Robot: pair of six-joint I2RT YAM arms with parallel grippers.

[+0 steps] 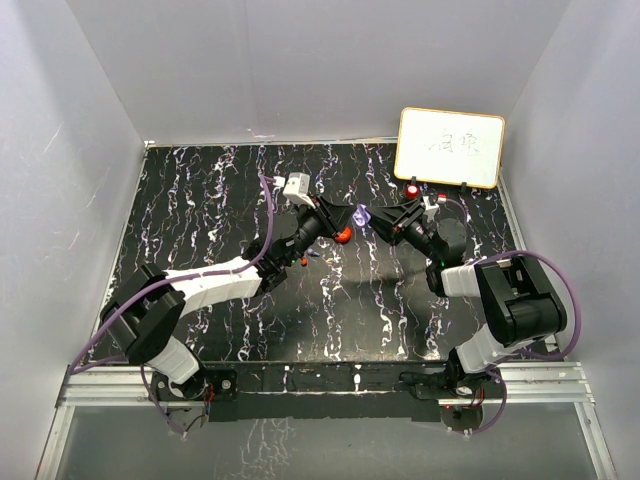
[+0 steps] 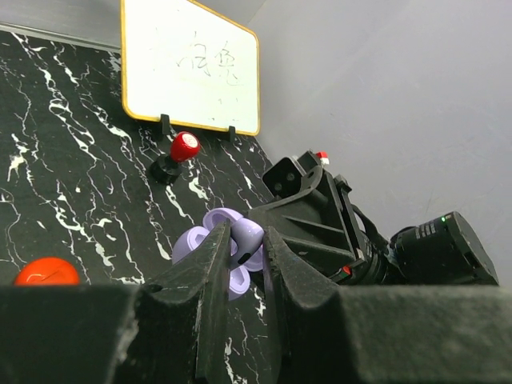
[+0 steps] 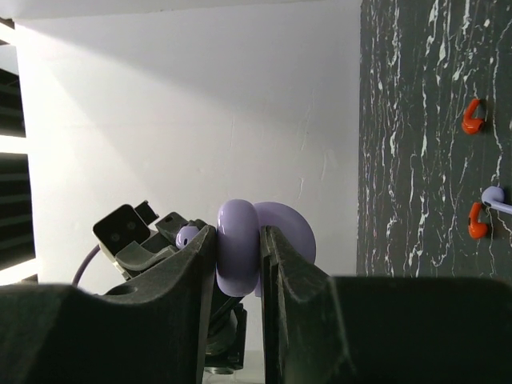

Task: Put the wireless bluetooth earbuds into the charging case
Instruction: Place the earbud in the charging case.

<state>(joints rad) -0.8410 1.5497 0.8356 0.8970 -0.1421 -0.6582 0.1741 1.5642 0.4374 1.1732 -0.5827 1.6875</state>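
Your right gripper (image 3: 238,234) clamps a smooth, pale purple round plastic charging case (image 3: 238,260), disc on edge between the pads, lid hinged open. Your left gripper (image 2: 246,238) meets it tip to tip, closed to a narrow slit and seemingly pinching a tiny pale purple bead-like earbud (image 3: 188,234) just beside the case rim. So the left arm is placed to insert. Two glossy red earbuds (image 3: 473,117) and a second purple earbud (image 3: 494,194) lie on the black marbled table (image 1: 200,230).
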